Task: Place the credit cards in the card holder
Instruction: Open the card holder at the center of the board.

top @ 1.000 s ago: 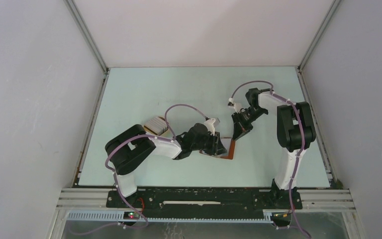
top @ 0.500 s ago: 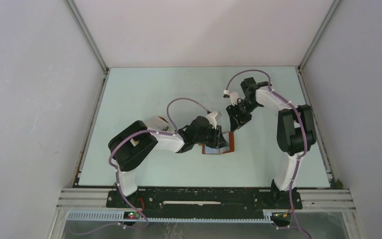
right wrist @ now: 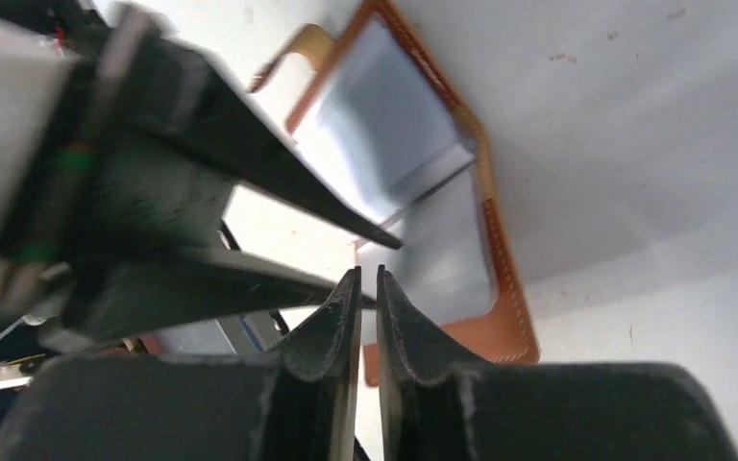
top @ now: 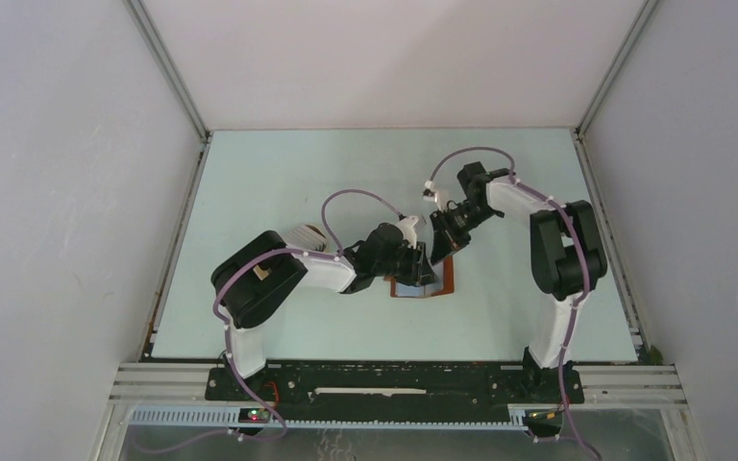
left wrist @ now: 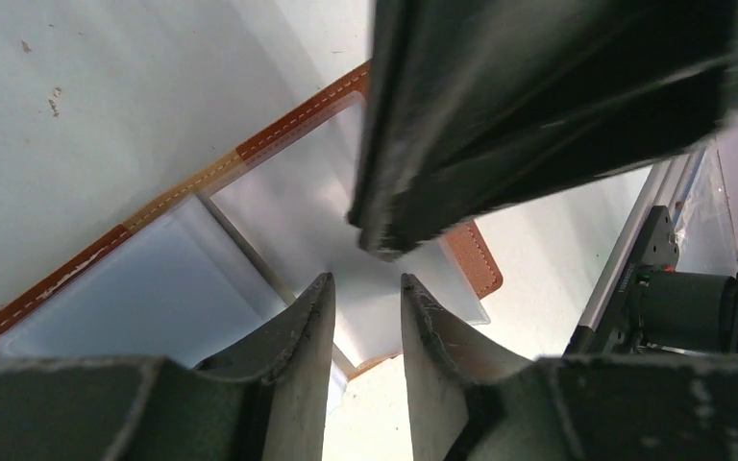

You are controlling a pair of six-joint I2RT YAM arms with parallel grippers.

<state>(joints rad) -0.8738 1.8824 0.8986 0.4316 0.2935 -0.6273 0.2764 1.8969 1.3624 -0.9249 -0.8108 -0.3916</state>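
Over the pale green table I work with two arms, both bent in toward the card holder. My left arm folds at the elbow and reaches in from the holder's left. My right arm rises along the holder's right, then doubles back and slants down at it from the far side.

One tan oval tray sits well to the holder's left, mostly hidden behind my left arm. I cannot make out any credit cards in it or anywhere else.

The one card holder lies open and flat between my two wrists, its bluish-grey pockets up and its reddish-brown stitched border showing.

My left gripper hangs over the holder's middle fold, its fingers parted by a modest gap with nothing between them. My right gripper points down just above the same fold, close beside the left one and crossing its view. Its fingers are drawn almost together with only a thin slit left, and I see nothing in it.
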